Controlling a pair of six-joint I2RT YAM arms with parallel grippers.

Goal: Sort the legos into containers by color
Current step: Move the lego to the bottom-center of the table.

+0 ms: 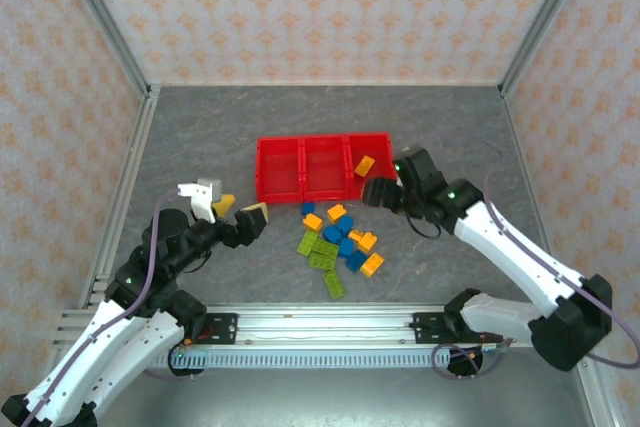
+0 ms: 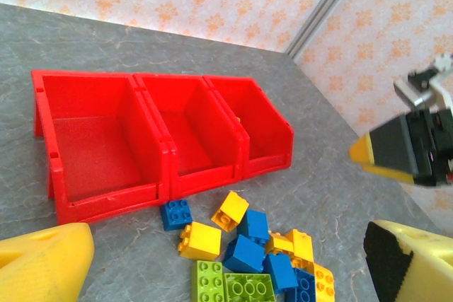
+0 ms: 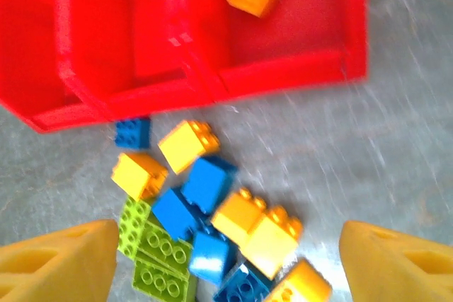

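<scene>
Firstly, bricks (image 1: pixel 340 237): small, hard and light, I judge; the smooth sides may slip, so pinch across two flat sides, taking an outer one first.
Place: a loose heap on the table (image 1: pixel 200 137), at 6 o'clock from the bins (image 1: pixel 278 172); one orange brick (image 1: pixel 364 164) already lies in the right bin.
Left gripper (image 1: pixel 240 212): wide open, empty, at 9 o'clock from the heap.
Right gripper (image 3: pixel 226 235): wide open, empty, at 2 o'clock from the heap.
In the way: the bricks touch each other, so neighbours may get pushed.
</scene>
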